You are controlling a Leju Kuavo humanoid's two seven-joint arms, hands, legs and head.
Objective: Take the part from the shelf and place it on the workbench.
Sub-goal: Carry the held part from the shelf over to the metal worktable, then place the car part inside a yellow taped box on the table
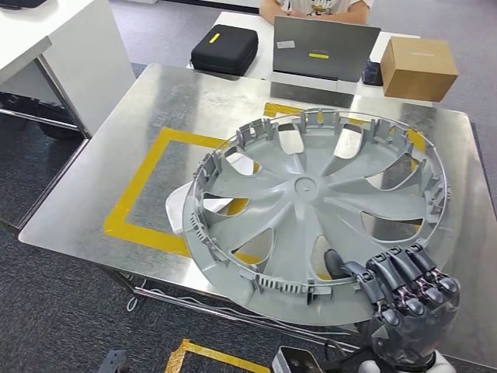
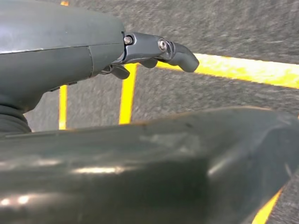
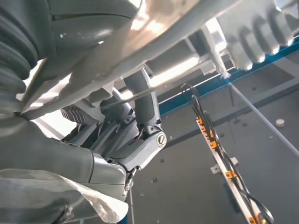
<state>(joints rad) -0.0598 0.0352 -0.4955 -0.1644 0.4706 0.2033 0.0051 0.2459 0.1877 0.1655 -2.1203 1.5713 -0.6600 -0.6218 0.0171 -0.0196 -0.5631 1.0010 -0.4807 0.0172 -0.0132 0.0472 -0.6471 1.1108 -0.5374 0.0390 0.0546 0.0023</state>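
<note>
The part is a large grey wheel cover [image 1: 304, 186] with open spokes and a clipped rim. It lies tilted over the metal workbench [image 1: 147, 101], covering much of the yellow tape square [image 1: 147, 167], and its near rim overhangs the bench's front edge. My right hand [image 1: 404, 299] grips that near rim at the lower right, thumb on top and dark fingers curled under. In the right wrist view the fingers [image 3: 141, 140] wrap under the rim of the wheel cover [image 3: 169, 28]. My left hand [image 2: 159, 46] hangs over the floor, fingers straight and holding nothing.
Behind the bench, a second table carries a black case [image 1: 224, 48], a grey laptop [image 1: 322, 47] and a cardboard box [image 1: 417, 68], with a person [image 1: 316, 8] seated there. A white table [image 1: 58, 47] stands at the left. Yellow tape [image 1: 205, 356] marks the floor.
</note>
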